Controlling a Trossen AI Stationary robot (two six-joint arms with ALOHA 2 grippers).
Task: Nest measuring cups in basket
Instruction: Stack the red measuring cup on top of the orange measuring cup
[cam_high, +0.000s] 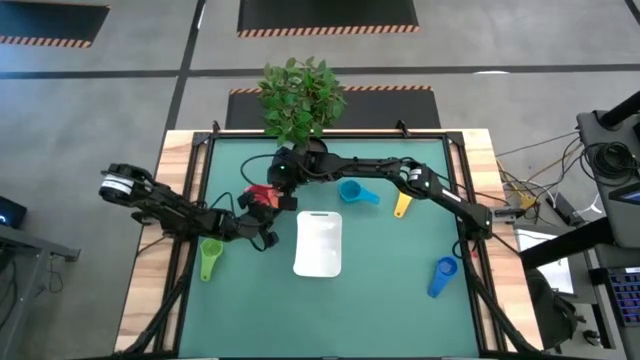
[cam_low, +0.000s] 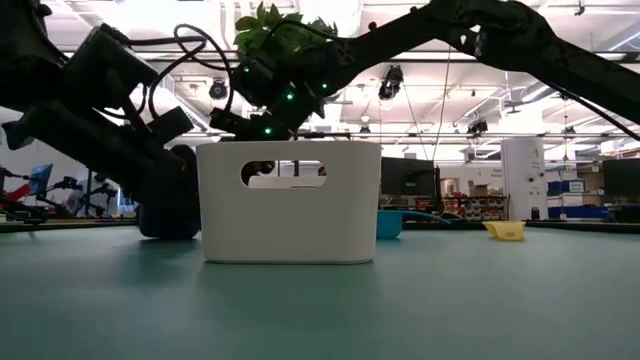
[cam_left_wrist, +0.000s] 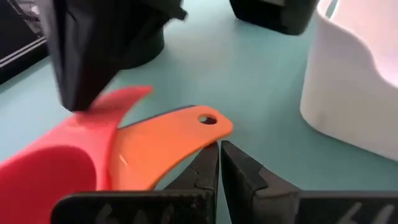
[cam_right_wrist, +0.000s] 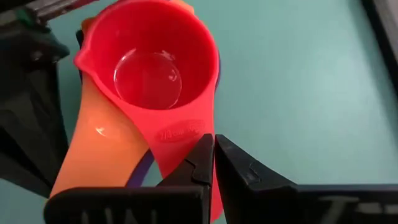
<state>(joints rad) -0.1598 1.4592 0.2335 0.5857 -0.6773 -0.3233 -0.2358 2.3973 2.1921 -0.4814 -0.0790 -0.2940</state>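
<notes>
A red measuring cup (cam_right_wrist: 149, 74) sits nested in an orange cup (cam_right_wrist: 93, 143), with a purple cup (cam_right_wrist: 144, 165) under both. This stack stands left of the white basket (cam_high: 318, 243). My right gripper (cam_right_wrist: 214, 149) reaches over from the right and is shut on the red cup. My left gripper (cam_left_wrist: 219, 155) is shut, its tips beside the orange cup's handle (cam_left_wrist: 180, 134). Green (cam_high: 210, 258), teal (cam_high: 355, 192), yellow (cam_high: 402, 205) and blue (cam_high: 441, 275) cups lie apart on the mat. My left gripper's shut fingertips (cam_left_wrist: 205, 163) lie right against the near edge of the orange handle; I cannot tell whether they touch it. My right gripper pinches the red cup's handle (cam_right_wrist: 186, 155) between its two fingers, lying along the handle, with the bowl upright and nested in the orange cup.
A leafy plant (cam_high: 300, 95) stands at the table's far edge, just behind my right arm. My left arm hides most of the stack in the low view. Open mat lies near the table's front edge and between the basket and the blue cup.
</notes>
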